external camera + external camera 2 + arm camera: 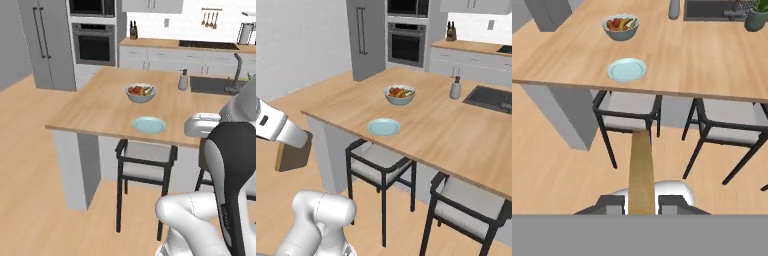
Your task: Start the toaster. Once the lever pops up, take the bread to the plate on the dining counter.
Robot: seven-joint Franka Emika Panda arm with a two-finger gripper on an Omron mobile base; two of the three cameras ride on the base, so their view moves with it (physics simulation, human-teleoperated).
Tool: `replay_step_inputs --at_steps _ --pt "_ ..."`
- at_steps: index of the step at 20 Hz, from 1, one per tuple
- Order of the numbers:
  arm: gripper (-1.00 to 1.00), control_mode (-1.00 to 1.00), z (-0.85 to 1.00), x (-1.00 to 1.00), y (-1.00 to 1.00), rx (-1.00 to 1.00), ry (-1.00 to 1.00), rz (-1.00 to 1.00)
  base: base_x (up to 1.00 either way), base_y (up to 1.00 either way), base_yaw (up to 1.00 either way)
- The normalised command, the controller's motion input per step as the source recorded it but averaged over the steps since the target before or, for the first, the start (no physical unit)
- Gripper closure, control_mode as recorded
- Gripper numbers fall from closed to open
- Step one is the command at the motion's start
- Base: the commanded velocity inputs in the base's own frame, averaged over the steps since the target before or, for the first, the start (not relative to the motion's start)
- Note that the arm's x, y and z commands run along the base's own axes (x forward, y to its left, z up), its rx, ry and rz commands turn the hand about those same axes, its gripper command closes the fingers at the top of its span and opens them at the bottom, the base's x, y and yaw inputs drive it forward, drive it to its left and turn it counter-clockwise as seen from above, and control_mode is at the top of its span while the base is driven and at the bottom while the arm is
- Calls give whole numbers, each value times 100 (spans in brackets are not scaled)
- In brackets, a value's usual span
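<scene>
The two-finger gripper [642, 204] clamps the thin brown bread slice [641, 170] edge-on; light, crumbly, best pinched gently by its crust.

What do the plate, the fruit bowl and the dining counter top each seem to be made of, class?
The plate looks like glazed ceramic: pale blue, smooth, with a faint sheen. The fruit bowl seems the same sort of pale glazed ware, though plastic can't be ruled out. The dining counter top appears to be light wood with a matt finish, showing a warm, even grain colour.
</scene>
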Motion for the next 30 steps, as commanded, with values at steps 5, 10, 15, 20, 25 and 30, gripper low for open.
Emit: replay_step_inputs --at_steps 5,10,15,20,25,30 --pt "100 100 0 0 0 0 0 0 60 40 -47" --pt "100 100 0 0 0 0 0 0 79 24 -44" --pt "100 100 0 0 0 0 0 0 74 34 -35" --pt "100 -100 -2 11 6 0 0 -5 50 34 -25" --pt "100 -100 -14 67 5 5 0 -4 0 0 0" --pt "100 -100 -38 89 0 10 0 15 0 0 0"
